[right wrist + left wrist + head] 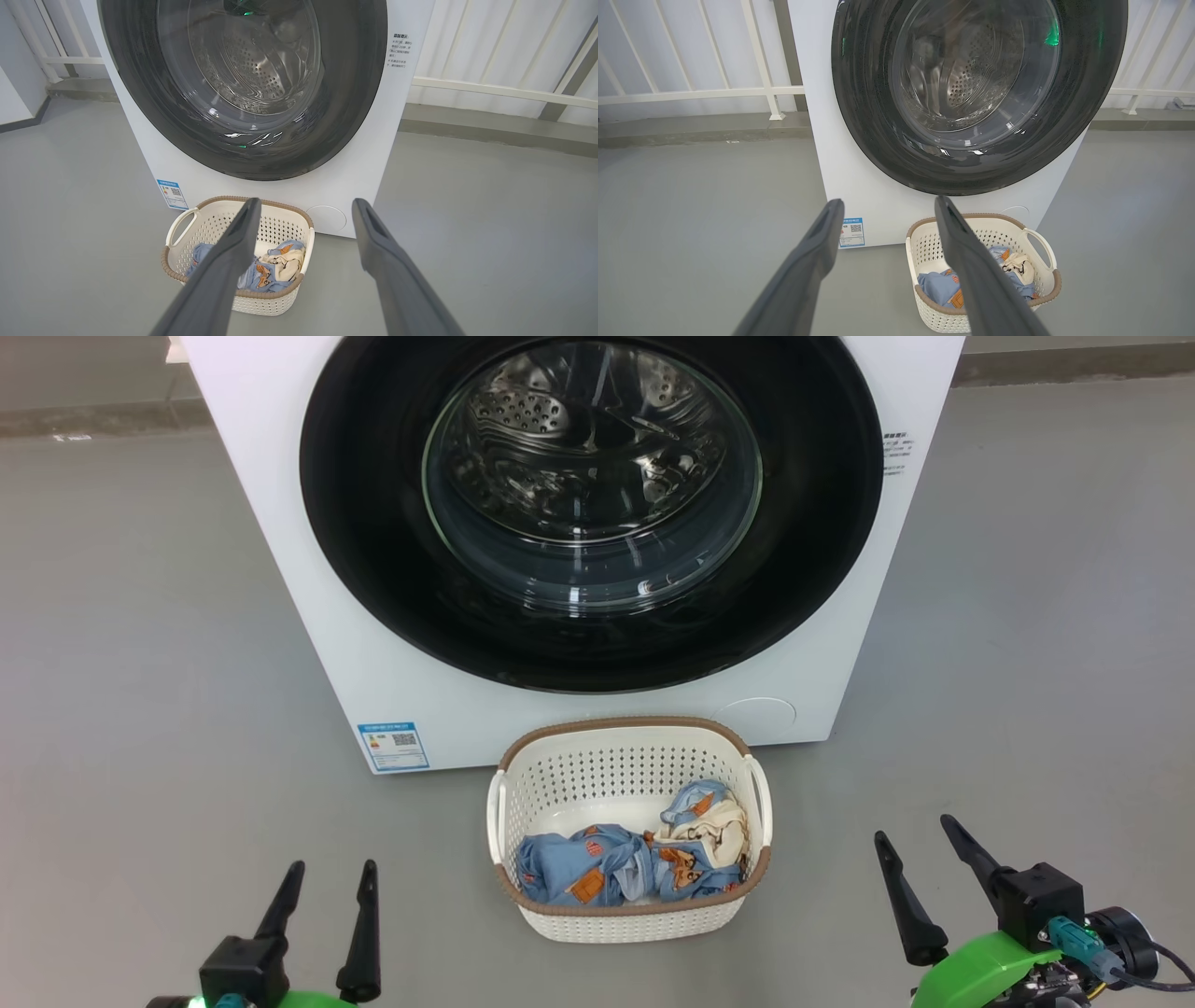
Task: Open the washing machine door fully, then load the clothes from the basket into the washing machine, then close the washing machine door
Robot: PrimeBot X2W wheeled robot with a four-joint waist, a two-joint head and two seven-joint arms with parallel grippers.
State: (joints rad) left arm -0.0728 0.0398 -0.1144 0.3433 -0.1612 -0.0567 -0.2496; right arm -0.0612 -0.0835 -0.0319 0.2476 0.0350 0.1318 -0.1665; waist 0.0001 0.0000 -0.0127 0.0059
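Left pincer (333, 865) and right pincer (913, 829) hung wide and empty by the basket (625, 722), so one would best hook the rim of the shut door (373, 523) and swing it fully.

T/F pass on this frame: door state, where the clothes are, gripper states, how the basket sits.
1. The washing machine door is shut. True.
2. The clothes are already loaded. False: they lie in the basket.
3. The left gripper and the right gripper are both open and empty. True.
4. The basket is tipped on its side. False: it stands upright on the floor in front of the washing machine, below the door.
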